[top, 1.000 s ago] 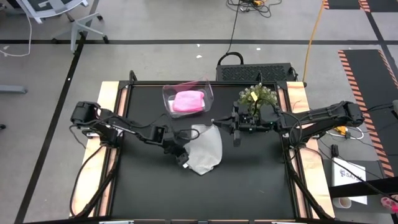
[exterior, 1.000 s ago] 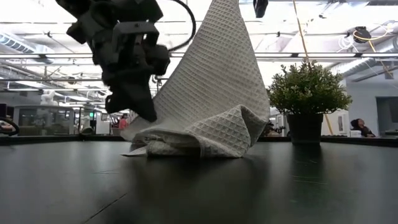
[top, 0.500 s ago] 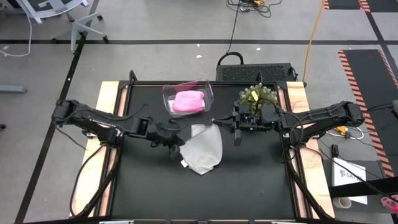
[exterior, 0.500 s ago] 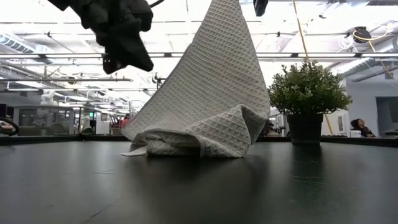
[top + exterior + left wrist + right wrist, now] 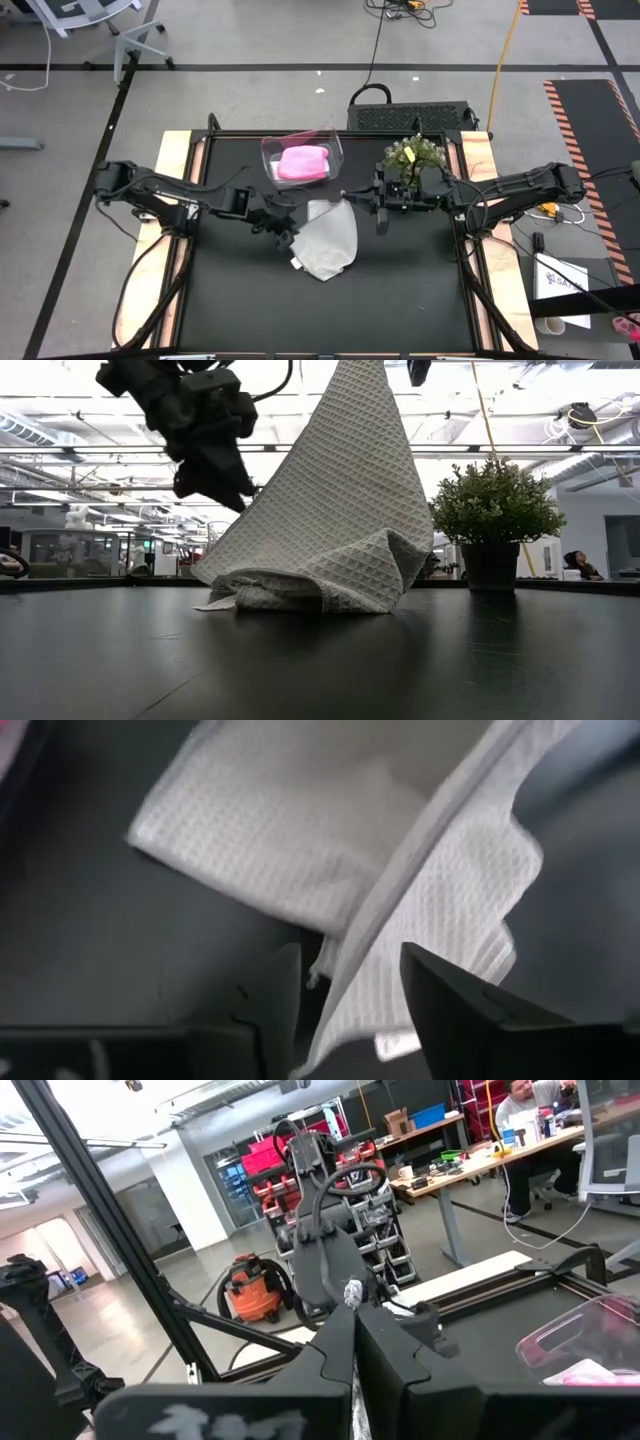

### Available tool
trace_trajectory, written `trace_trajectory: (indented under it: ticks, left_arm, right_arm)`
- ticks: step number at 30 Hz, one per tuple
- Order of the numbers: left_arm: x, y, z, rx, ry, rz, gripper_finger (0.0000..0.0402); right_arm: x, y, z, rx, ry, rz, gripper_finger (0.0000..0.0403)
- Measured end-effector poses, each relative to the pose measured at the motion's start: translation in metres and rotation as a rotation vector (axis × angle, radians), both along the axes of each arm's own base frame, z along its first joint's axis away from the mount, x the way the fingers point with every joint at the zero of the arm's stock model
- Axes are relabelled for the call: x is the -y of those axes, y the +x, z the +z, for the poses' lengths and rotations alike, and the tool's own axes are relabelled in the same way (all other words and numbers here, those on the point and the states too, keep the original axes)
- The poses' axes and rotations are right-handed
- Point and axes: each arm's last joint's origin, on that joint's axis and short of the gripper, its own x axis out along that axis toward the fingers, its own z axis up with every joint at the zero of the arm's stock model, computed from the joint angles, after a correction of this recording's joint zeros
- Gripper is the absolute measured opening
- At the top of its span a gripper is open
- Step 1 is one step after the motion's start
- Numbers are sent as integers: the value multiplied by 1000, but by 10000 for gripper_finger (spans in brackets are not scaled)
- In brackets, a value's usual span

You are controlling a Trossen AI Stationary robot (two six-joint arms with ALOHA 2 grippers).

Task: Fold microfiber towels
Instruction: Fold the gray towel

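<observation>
A white waffle-weave towel (image 5: 326, 240) stands as a cone in the middle of the table, its lower part bunched on the black mat (image 5: 300, 592). My right gripper (image 5: 349, 200) is shut on the cone's top. My left gripper (image 5: 285, 232) hovers open just left of the towel and above the mat (image 5: 215, 480). In its wrist view the fingers (image 5: 345, 965) stand over the towel's hemmed edge (image 5: 400, 910) without touching it. A pink towel (image 5: 303, 162) lies in a clear bin at the far side. My right gripper pinches the towel's raised tip (image 5: 352, 1293) between its two shut fingers, which come in level from the table's right. The towel hangs below the fingers, drawn into a smooth cone (image 5: 340, 490). Its lower end lies crumpled on the table (image 5: 340, 585).
The clear plastic bin (image 5: 300, 150) stands at the far middle. A small potted plant (image 5: 414, 156) sits just behind my right gripper and shows right of the towel in the low view (image 5: 495, 510). Bare black mat (image 5: 330, 310) stretches toward the near edge.
My left gripper has risen from the towel's lower left edge near the mat, drawn back a little toward the table's left, then come down slightly. The towel keeps its cone shape, and my right gripper has kept still.
</observation>
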Motion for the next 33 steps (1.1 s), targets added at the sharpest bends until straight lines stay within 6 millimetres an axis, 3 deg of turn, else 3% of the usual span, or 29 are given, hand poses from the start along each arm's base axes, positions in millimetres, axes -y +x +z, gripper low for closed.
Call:
trace_trajectory:
  ticks: [5,10,14,19,33]
  left_arm:
    - [1,8,-12,-14,29,-54,197]
    - [2,18,-25,-21,-3,-68,187]
    - [3,19,-28,-27,-56,-34,135]
    - [3,22,-19,49,-65,-34,17]
    - [8,22,-4,139,-87,-37,3]
  right_arm:
    - [0,0,-1,-7,-3,-1,0]
    - [0,0,-1,-12,-4,-2,0]
    - [0,0,-2,-18,-5,-2,0]
    - [0,0,-2,-19,-5,-3,0]
    - [0,0,-2,-17,-5,-3,0]
